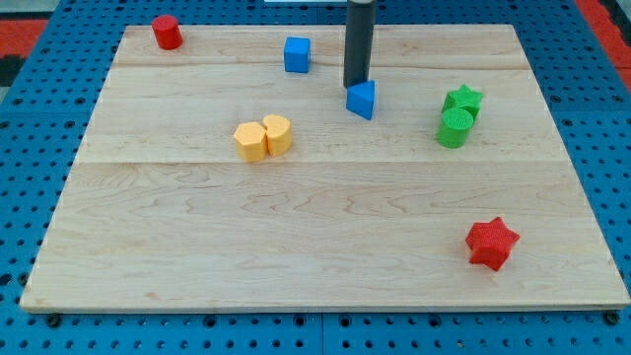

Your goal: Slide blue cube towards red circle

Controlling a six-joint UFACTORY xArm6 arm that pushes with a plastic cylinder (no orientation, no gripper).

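Observation:
The blue cube [297, 54] sits near the view's top, left of centre. The red circle, a short red cylinder [167, 33], stands at the board's top left corner, well left of the cube. My tip [355, 85] is the lower end of the dark rod, right of the blue cube and a little lower in the view. It stands right behind a second blue block with a slanted face [362, 100], touching or almost touching it.
Two yellow blocks [263, 137] lie side by side left of centre. A green star [463, 100] and a green cylinder [454, 128] sit together at the right. A red star [491, 243] lies at the lower right. The wooden board [296, 247] rests on a blue pegboard.

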